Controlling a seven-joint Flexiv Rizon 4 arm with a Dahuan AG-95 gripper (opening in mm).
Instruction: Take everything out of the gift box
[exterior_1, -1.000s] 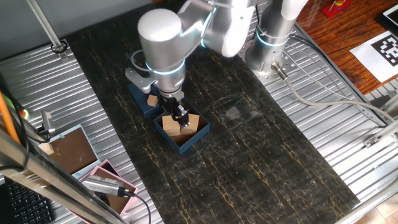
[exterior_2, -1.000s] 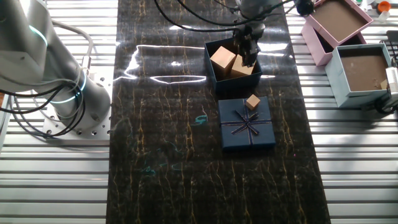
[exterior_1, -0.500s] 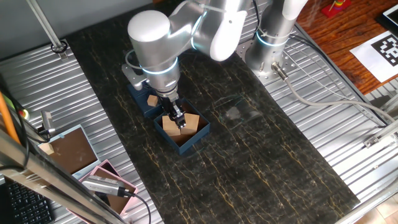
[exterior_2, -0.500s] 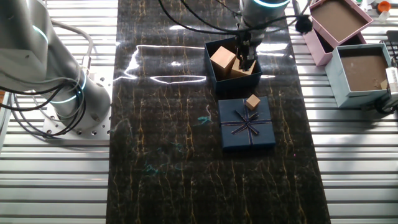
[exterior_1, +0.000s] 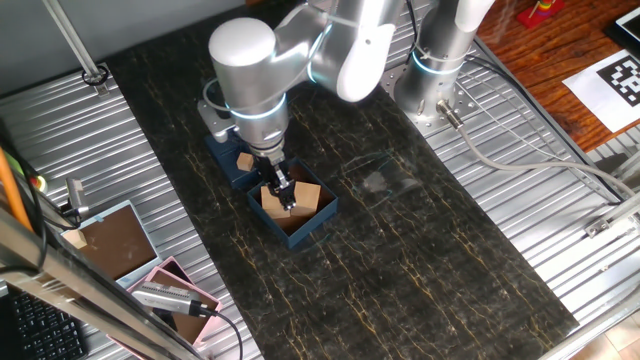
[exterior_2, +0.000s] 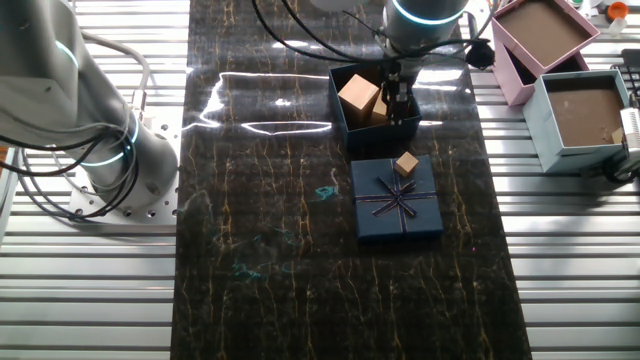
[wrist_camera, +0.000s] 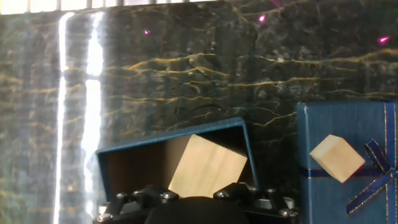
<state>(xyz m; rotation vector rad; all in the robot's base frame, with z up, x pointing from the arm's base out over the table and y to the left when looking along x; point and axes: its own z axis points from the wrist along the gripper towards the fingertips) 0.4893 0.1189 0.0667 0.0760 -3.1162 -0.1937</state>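
The navy gift box (exterior_2: 343, 125) (exterior_1: 322, 217) (wrist_camera: 111, 169) stands on the dark table. Two tan wooden blocks are in it: one (exterior_2: 358, 95) (exterior_1: 270, 203) (wrist_camera: 208, 167) leans on the wall, the other (exterior_2: 379, 110) (exterior_1: 311, 195) is partly hidden by the fingers. My gripper (exterior_2: 394, 103) (exterior_1: 286, 199) reaches down into the box at the blocks. Its fingertips are hidden among them, so I cannot tell whether it grips one. A third, smaller block (exterior_2: 406, 164) (exterior_1: 244, 161) (wrist_camera: 336, 158) lies on the navy lid with a bow (exterior_2: 397, 207) (wrist_camera: 367, 143) beside the box.
A pink-rimmed tray (exterior_2: 542, 30) and a light blue box (exterior_2: 582, 115) stand on the ribbed metal beside the table. The arm's base (exterior_1: 440, 60) is at the back. A cable and tool (exterior_1: 170, 298) lie near the pink tray (exterior_1: 165, 290).
The hand has shifted slightly and sunk a little lower into the gift box between the blocks. The blocks and the lid have not visibly moved.
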